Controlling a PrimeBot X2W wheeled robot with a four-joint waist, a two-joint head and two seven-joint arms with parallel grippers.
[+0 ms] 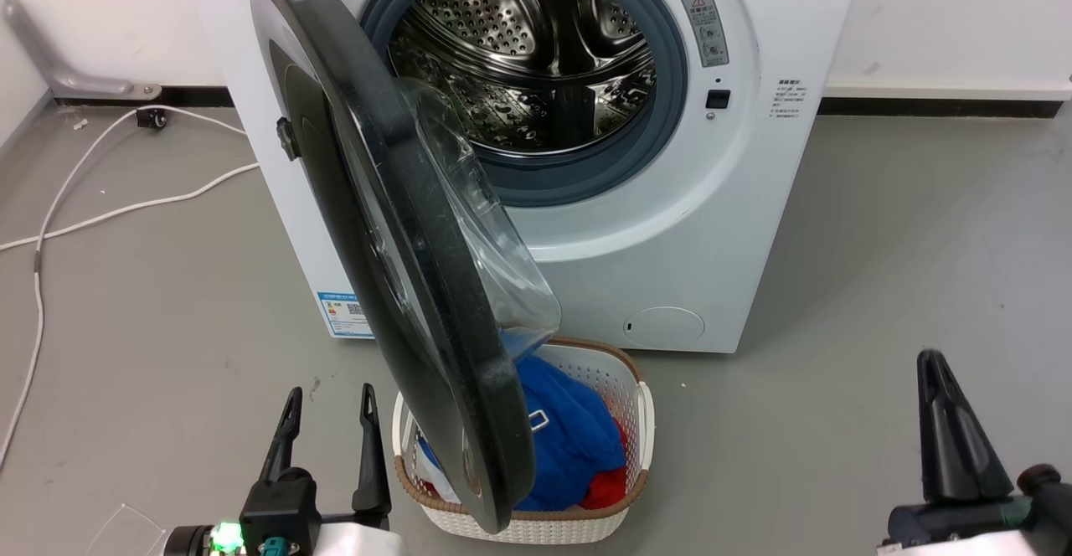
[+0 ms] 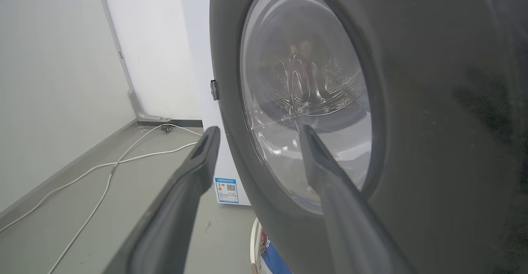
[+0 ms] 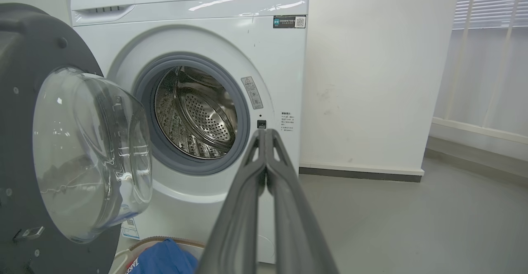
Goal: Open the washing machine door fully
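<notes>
Fingers (image 1: pixel 282 439) on left gripper (image 1: pixel 331 389) spread, empty; right gripper (image 1: pixel 931 359) pinched together. Big round glossy black door (image 1: pixel 394 229) hangs half-open just right of the left pair; looks stiff, slick, so I'd push its rim.

The washing machine (image 1: pixel 670 229) is showing white across the upper centre; its drum (image 1: pixel 536 62) is gleaming steel, patterned with rows of small round holes; the gasket (image 1: pixel 586 179) ringing it is looking blue-grey; the washing machine door (image 1: pixel 419 288), left of centre, is shining glossy black around clear glass; a label (image 1: pixel 345 315) at the machine's lower left is showing blue; the basket (image 1: pixel 553 531) at bottom centre is showing a white weave with a tan rim; bright blue cloth (image 1: pixel 569 439) and red cloth (image 1: pixel 607 489) are showing inside it; the floor (image 1: pixel 879 288) is lying plain grey.
</notes>
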